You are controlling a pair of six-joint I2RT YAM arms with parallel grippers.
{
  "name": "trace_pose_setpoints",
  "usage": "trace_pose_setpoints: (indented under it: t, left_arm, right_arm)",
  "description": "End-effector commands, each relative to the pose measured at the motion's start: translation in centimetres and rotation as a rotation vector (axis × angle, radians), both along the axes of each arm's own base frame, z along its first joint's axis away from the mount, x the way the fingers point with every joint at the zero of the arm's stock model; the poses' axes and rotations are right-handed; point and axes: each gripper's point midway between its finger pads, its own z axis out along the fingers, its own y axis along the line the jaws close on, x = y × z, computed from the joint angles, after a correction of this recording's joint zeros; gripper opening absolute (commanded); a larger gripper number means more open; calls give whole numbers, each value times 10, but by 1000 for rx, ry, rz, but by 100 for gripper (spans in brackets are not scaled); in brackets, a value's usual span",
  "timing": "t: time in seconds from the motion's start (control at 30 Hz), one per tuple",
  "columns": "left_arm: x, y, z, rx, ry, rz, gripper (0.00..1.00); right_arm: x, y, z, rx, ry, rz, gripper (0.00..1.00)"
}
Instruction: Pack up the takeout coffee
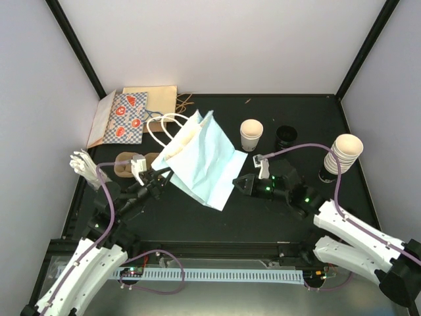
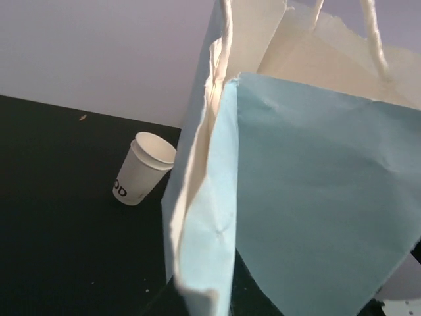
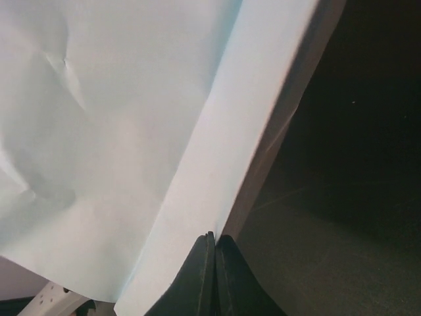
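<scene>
The takeout coffee cup [image 1: 251,135] stands upright on the bench [image 1: 197,224] with its long axis vertical and wide mouth up. It's smooth cream tapered paper, just behind the creased light blue paper bag [image 1: 204,161]. The left tool [image 1: 160,180] and right tool [image 1: 238,184] are both pressed together, pinching the bag's edges.

Paper bag [image 1: 204,158] at black right fingers [image 3: 197,283]: light blue outside, cream inside, white handles. Cup [image 1: 250,134] beyond fingers: cream-white, black lettering. Table [image 1: 296,118] black.

Lab test booth: plain white walls [image 1: 217,39], black posts [image 1: 75,49], black table [image 1: 263,217].
</scene>
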Motion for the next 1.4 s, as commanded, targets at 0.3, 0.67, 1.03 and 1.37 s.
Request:
trace_pose_setpoints:
  t: [0.3, 0.67, 1.03, 1.37]
  left_arm:
    - [20, 20, -31, -134, 188, 161, 2]
    - [22, 30, -46, -213, 236, 219, 2]
    - [21, 39, -52, -193, 242, 265, 45]
    - [4, 59, -8, 6, 213, 339, 74]
  right_arm:
    - [-6, -29, -18, -67, 2, -93, 1]
    - [-2, -43, -11, -33, -25, -178, 1]
    - [-1, -46, -8, -23, -44, -191, 1]
    - [4, -53, -17, -147, -85, -181, 1]
